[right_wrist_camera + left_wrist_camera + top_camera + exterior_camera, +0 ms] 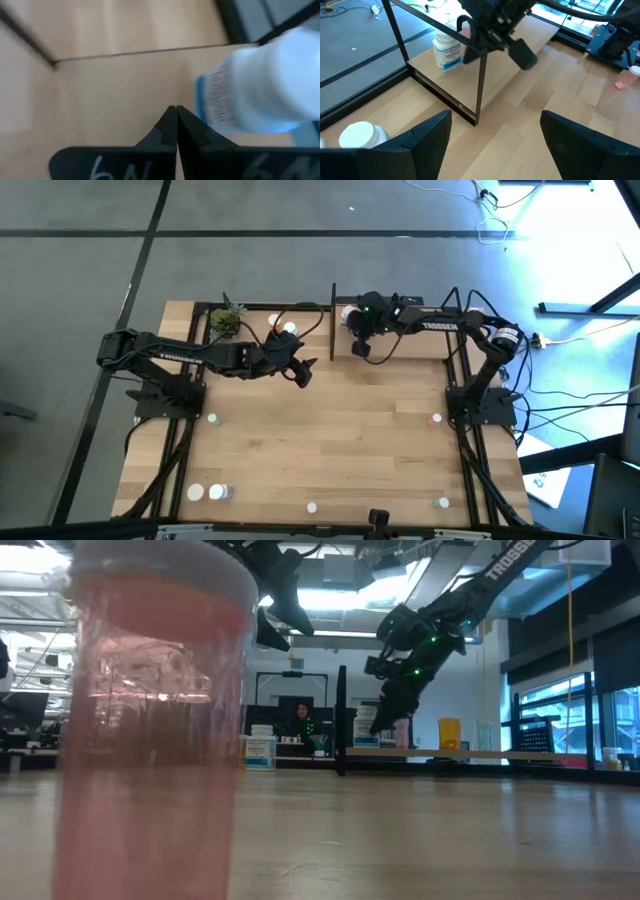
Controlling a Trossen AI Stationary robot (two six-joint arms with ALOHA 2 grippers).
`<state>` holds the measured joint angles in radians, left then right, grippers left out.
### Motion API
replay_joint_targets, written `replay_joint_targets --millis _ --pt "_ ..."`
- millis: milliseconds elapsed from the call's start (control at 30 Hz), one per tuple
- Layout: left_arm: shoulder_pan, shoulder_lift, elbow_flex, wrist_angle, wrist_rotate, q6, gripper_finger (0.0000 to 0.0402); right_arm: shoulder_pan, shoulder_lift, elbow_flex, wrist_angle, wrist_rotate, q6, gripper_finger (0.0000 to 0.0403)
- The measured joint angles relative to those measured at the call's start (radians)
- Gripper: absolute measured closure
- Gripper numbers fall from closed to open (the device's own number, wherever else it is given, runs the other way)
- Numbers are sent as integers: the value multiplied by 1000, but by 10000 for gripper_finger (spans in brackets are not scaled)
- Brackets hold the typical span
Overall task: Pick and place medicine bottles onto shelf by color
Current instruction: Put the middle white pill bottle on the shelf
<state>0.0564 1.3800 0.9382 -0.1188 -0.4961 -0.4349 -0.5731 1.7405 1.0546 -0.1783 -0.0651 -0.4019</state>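
The shelf (410, 345) runs along the table's far edge, with a black post (332, 320) at its left end. My right gripper (360, 348) hangs over the shelf just right of that post, shut with nothing between its fingers (176, 125). A white bottle with a blue label (260, 95) stands close beside it. In the low view a pinkish bottle (402, 732) stands on the shelf (500, 753) under this gripper (398, 705). My left gripper (300, 370) hovers open and empty left of the shelf. Another white bottle (446, 50) stands on the table left of the shelf.
A small green plant (226, 322) sits at the table's far left corner. Loose bottles lie on the table: white ones (213, 419), (206, 492), (312, 507), (443, 502) and a pinkish one (437, 418). A pink bottle (150, 720) stands right before the low camera. An orange bottle (450, 732) stands on the shelf.
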Motion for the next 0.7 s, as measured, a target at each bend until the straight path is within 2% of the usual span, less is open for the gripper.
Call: replay_joint_targets --millis 67,267,700 --pt "0 0 0 0 0 0 103 1 0 0 -20 -7 0 401" --pt "0 0 0 0 0 0 103 -13 0 0 10 79 0 401" --pt "0 0 0 0 0 0 103 -27 0 0 60 71 0 401"
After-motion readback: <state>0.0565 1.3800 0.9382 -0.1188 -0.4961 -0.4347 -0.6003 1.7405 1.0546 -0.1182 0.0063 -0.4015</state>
